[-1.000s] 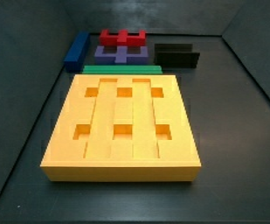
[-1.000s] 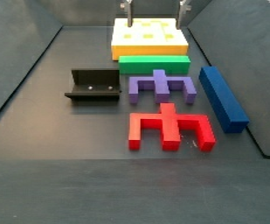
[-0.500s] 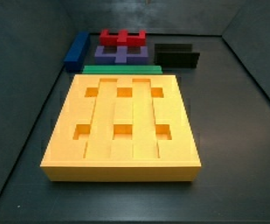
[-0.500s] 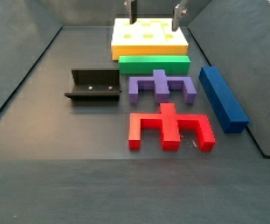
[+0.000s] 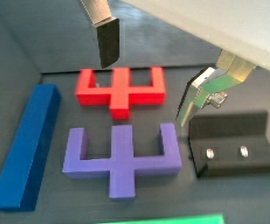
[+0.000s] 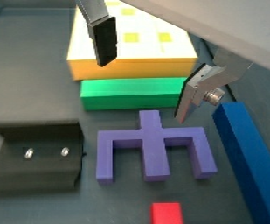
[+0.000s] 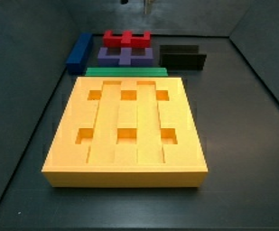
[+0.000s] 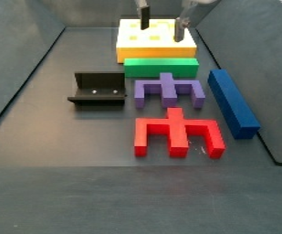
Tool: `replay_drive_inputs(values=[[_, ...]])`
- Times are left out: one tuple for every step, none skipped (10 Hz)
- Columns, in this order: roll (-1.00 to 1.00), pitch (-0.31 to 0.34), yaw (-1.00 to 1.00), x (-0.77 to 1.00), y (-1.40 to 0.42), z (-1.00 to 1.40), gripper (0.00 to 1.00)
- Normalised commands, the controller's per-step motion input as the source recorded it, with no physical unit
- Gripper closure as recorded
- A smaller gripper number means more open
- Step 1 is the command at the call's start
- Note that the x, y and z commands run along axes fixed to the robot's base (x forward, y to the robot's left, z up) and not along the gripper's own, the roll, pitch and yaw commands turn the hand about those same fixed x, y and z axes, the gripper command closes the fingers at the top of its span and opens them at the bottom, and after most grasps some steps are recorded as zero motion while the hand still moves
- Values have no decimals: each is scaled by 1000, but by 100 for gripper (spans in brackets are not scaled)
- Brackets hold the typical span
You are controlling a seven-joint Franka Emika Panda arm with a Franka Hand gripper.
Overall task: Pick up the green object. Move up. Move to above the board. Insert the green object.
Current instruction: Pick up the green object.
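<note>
Thick yellow-orange grooved slab, the board: lay upper centre of a side view. Long plain green rectangular bar, the green object: lay on the dark counter just beside the board's near edge, long axis crosswise. End effector: hovered above, jaws wide, holding nothing; green object sat just below it in frame.

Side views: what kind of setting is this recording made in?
Probably a lab test cell for robot assembly: dark walled floor, a bolted fixture, and coloured pieces beside the board, with the open gripper above it.
</note>
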Motion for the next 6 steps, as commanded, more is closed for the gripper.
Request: replay_drive_inputs(values=[[0, -36, -843, 0, -377, -369, 0], [0, -67, -843, 0, -363, -400, 0], [-4, -83, -843, 0, -320, -366, 0], [-46, -103, -857, -6, -266, -334, 0], [-46, -91, -860, 0, -263, -323, 0], [-21, -43, -866, 0, -294, -260, 0]])
